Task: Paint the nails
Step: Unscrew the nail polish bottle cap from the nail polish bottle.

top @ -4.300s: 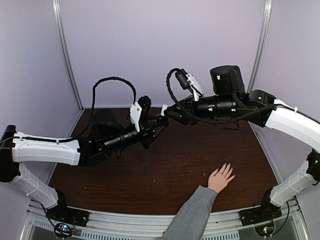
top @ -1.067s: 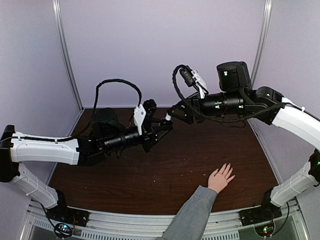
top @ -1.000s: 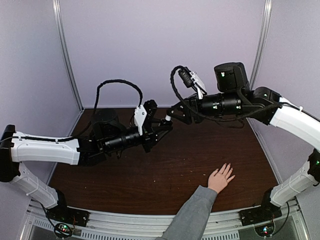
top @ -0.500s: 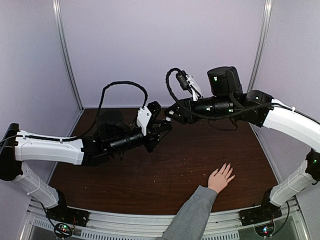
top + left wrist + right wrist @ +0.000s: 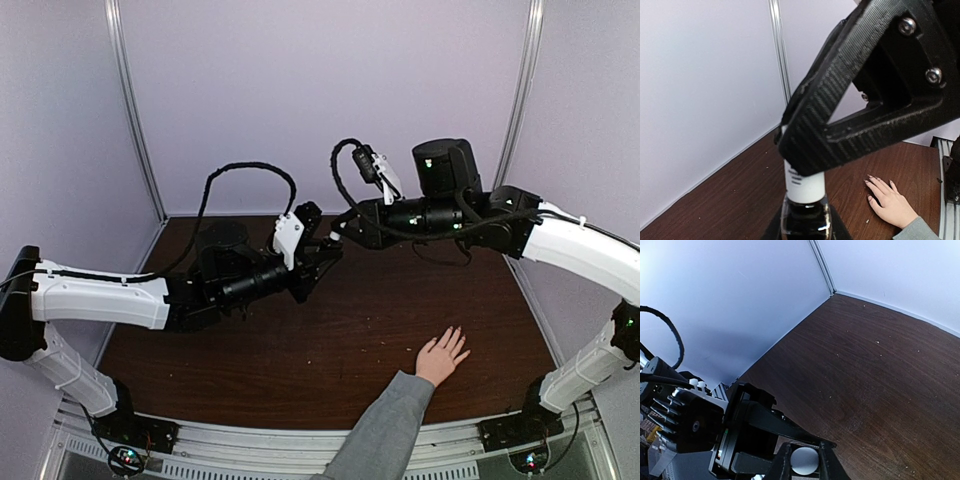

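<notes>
a dark brown wooden table (image 5: pixel 300 350), flecked with pale specks, stands in a booth of plain lilac walls (image 5: pixel 320 90) with metal posts (image 5: pixel 135 110) at the back corners. the nails (image 5: pixel 871 176) are on a hand (image 5: pixel 441 357) lying flat with fingers spread near the table's front right (grey sleeve (image 5: pixel 385 430) crossing the near edge). above mid-table, well apart from the hand, the left gripper (image 5: pixel 318 258) clamps a dark bottle (image 5: pixel 805 222), and the right gripper (image 5: pixel 342 228) pinches its white cap (image 5: pixel 805 460).

Two robot arms (image 5: pixel 100 298), each one gripper: left gripper (image 5: pixel 322 256), right gripper (image 5: pixel 340 232). One polish bottle (image 5: pixel 805 222), one white cap (image 5: pixel 805 461). One human hand (image 5: pixel 441 357), 5 o'clock.
</notes>
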Tool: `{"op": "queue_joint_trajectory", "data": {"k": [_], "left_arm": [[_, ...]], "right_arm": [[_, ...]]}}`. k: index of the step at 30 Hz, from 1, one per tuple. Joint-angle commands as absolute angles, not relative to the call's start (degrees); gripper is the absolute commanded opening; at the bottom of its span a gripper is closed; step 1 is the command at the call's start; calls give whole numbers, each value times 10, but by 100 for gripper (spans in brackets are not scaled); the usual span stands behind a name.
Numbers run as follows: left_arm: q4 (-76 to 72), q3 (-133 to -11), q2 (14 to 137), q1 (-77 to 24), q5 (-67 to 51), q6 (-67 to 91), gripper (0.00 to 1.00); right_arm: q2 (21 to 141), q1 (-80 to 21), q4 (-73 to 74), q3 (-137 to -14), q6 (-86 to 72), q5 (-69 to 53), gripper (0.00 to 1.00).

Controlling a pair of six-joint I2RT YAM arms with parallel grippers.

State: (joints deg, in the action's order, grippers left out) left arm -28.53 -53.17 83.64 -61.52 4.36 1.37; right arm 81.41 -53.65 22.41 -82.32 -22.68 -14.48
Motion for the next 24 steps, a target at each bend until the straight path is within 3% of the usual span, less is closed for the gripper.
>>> {"op": "queue_joint_trajectory", "data": {"k": [1,5,10,24], "left_arm": [[-309,-550,836,-618,51,6,0],[-313,-547,833,-617,46,6,0],[-321,-537,822,-618,3,9,0],[-383,-516,795,-617,-379,52,0]], "right_arm": [[812,-540,198,-817,-229,-163,15],[812,-539,193,-818,-225,-173,6],[803,-539,196,-823,-150,-220,5],[758,-539,246,-831,46,-349,0]]}}
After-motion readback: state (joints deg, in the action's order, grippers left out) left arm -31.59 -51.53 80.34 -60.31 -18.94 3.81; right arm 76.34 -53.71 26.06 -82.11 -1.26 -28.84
